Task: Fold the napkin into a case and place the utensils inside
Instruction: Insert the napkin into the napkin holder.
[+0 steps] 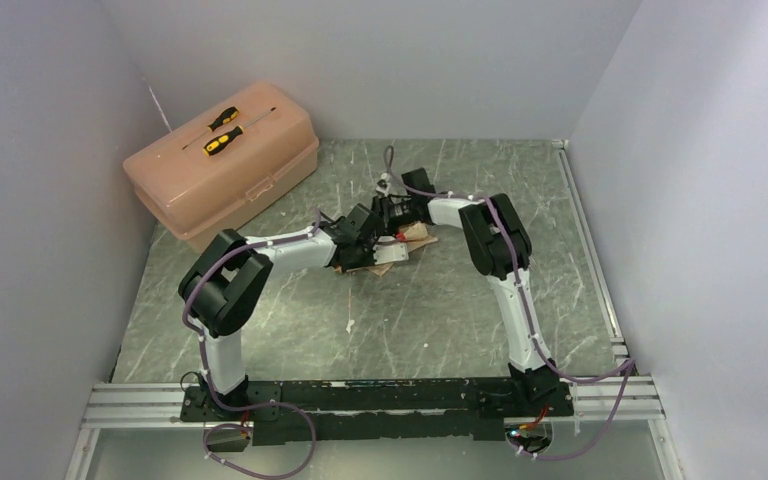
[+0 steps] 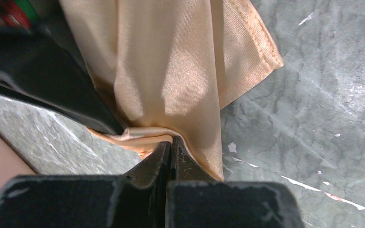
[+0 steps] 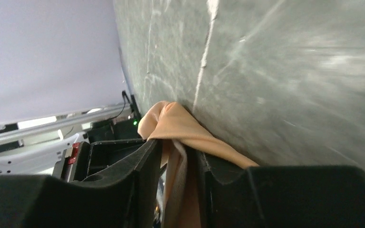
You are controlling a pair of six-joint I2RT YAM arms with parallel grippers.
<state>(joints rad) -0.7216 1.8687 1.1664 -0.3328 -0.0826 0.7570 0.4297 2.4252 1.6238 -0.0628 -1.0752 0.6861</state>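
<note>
Near the middle of the grey marbled table [image 1: 430, 320], a peach-tan satin napkin [image 2: 171, 61] is bunched between two robot arms. The left gripper [image 2: 171, 142] is clamped tight on a fold of it. The right gripper [image 3: 177, 148] stands narrowly parted, with cloth passing between its fingers. A pink toolbox [image 1: 220, 175] sits at the far left.

White arms [image 1: 290, 249], black joints [image 1: 226, 286], purple cables [image 1: 388, 158].
</note>
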